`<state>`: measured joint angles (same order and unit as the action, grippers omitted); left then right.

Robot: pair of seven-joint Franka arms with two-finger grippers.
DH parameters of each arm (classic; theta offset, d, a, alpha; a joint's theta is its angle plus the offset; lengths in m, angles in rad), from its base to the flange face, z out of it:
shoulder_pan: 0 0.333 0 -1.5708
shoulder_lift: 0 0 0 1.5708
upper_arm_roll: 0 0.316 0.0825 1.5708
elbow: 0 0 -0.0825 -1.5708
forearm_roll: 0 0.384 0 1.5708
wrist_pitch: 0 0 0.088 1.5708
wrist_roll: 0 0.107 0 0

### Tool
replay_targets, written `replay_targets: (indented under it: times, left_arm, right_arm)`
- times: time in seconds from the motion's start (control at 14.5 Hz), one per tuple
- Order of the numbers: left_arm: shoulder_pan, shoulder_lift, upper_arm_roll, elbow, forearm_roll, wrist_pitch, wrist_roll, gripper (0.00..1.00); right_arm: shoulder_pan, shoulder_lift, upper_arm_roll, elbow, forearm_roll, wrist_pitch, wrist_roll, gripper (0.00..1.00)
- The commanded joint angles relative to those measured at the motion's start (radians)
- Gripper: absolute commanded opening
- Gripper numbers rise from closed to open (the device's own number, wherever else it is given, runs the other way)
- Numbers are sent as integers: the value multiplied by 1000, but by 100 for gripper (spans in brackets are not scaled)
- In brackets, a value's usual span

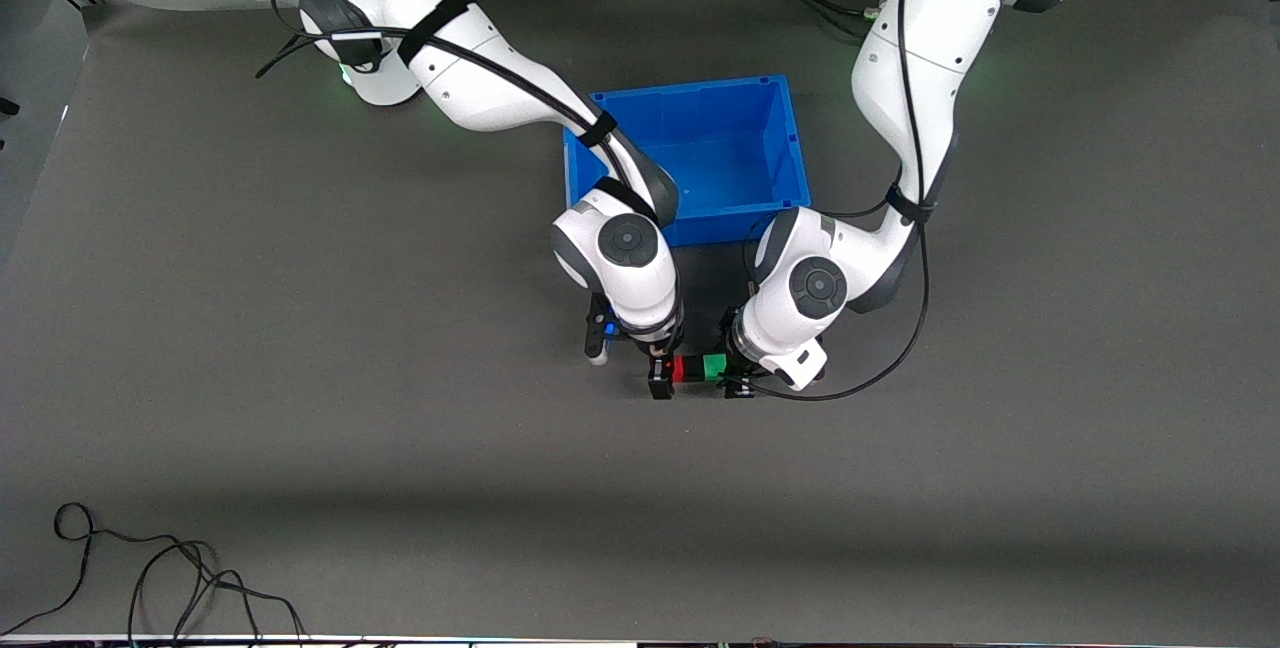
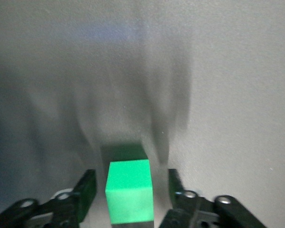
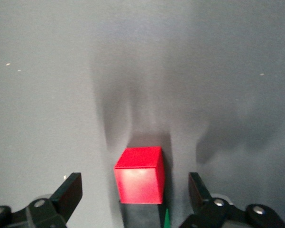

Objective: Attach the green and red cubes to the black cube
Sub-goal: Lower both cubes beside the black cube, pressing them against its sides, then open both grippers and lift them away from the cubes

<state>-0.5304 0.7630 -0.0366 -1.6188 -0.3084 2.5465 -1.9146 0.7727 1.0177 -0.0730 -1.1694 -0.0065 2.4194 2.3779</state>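
The red cube (image 1: 678, 368), the black cube (image 1: 694, 368) and the green cube (image 1: 714, 366) sit in a touching row on the grey mat, nearer the front camera than the blue bin. My right gripper (image 1: 659, 378) is open at the red end. In the right wrist view its fingers straddle the red cube (image 3: 138, 175) without touching, with the black cube (image 3: 140, 216) against it. My left gripper (image 1: 738, 381) is open at the green end. In the left wrist view (image 2: 130, 184) its fingers stand apart on either side of the green cube (image 2: 129, 190).
An open blue bin (image 1: 790, 158) stands on the mat between the two arms, just farther from the front camera than the cubes. Loose black cables (image 1: 150, 578) lie at the mat's near edge toward the right arm's end.
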Motion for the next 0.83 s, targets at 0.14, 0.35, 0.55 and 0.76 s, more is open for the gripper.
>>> replay_targets:
  times: [0.14, 0.35, 0.55, 0.76]
  left_arm:
    - [12, -131, 24, -32, 0, -102, 48, 100]
    - [52, -226, 50, -29, 9, -231, 48, 100]
    - [64, -290, 118, -12, 116, -354, 68, 100]
    - [153, -362, 138, -23, 167, -439, 318, 100]
  right_arm:
    - [-50, -56, 2, -10, -6, -86, -213, 100]
    - [-90, -115, 2, -16, 14, -250, -441, 100]
    - [-119, -204, -5, -80, 13, -359, -647, 100]
    - [-180, -345, -13, -212, 2, -368, -842, 100]
